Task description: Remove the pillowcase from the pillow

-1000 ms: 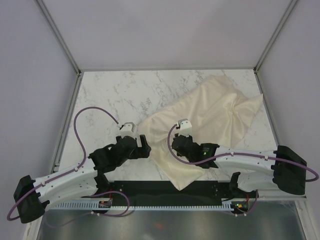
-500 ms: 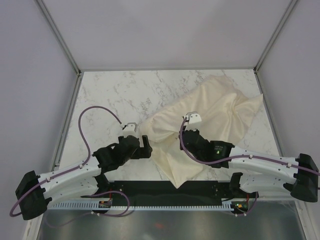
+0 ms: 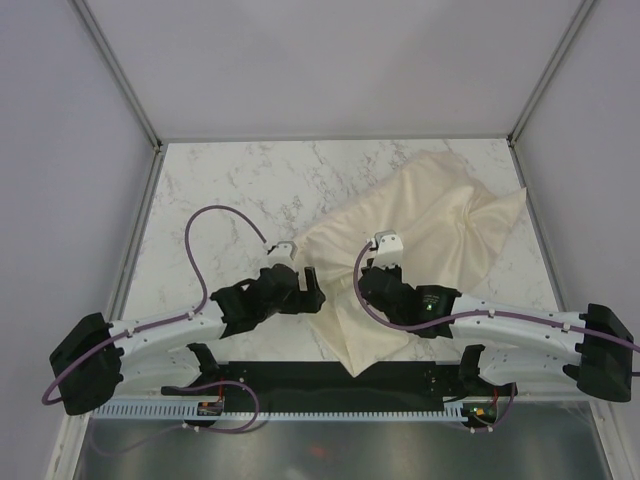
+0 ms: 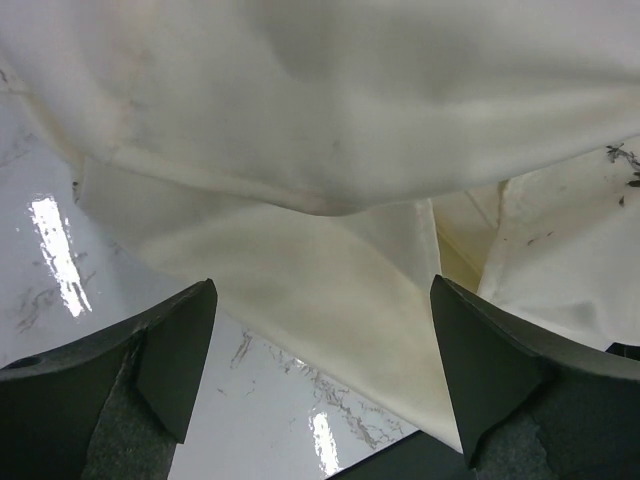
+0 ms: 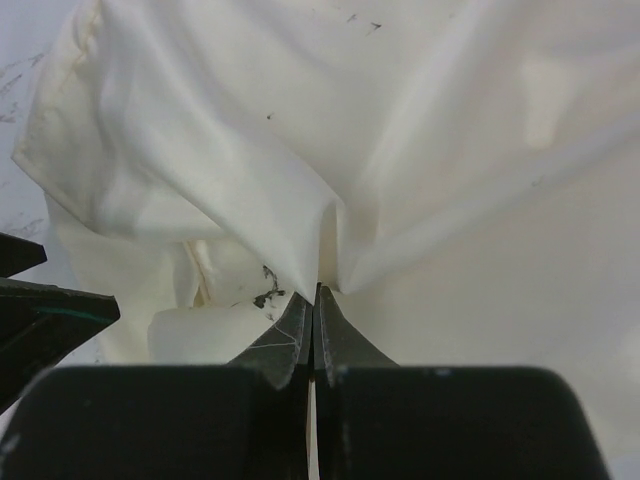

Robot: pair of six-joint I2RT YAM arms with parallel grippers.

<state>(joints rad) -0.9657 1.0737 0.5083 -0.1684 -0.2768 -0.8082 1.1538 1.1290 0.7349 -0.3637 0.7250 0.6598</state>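
Between the right jaws, pinched tight, lies the pillowcase (image 5: 250, 150).

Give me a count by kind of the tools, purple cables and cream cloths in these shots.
Tools: 2, the left tool and the right tool
Purple cables: 2, left cable, right cable
Cream cloths: 1, the pillowcase
Total: 5
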